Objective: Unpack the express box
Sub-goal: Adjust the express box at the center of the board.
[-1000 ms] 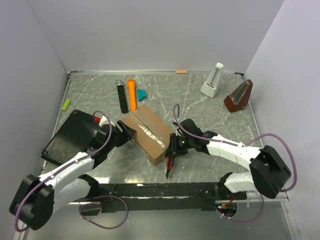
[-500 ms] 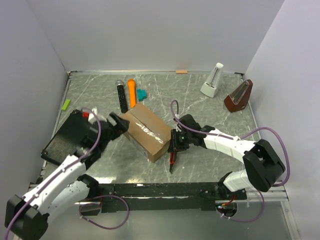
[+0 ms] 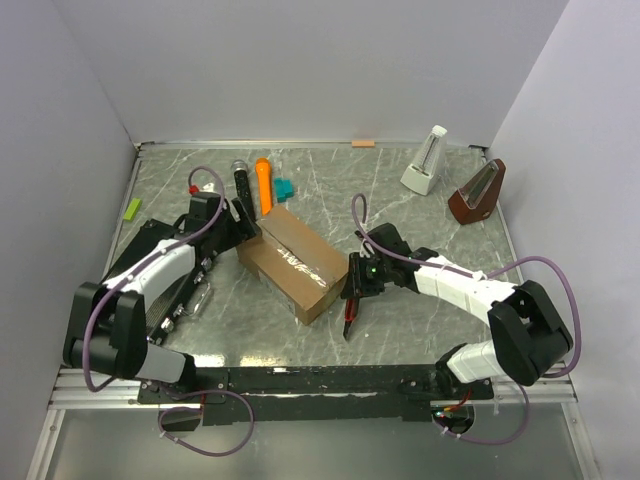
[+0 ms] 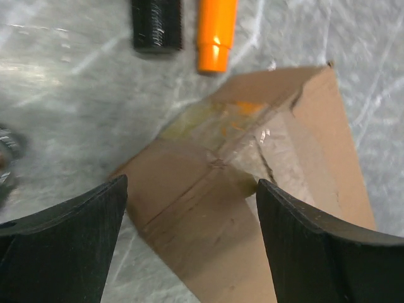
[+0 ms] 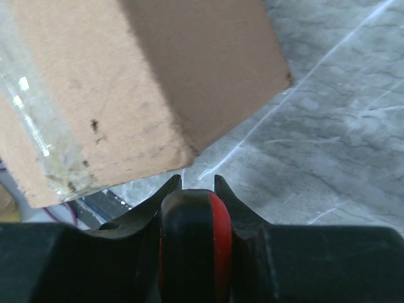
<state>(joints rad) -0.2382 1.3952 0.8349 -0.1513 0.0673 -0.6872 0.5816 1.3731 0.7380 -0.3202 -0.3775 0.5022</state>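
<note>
The left hand (image 3: pixel 243 218) has swung up to the far end of the express box (image 3: pixel 295 262), spread wide. The right hand (image 3: pixel 357 289) still pinches a red-and-black tool (image 3: pixel 348 320) beside the box.

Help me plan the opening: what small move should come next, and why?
Probably close the open left gripper on the far end of the box to steady it: its jaws straddle that end, tape seals the seam, and the right gripper holds a red-and-black tool beside it.
</note>
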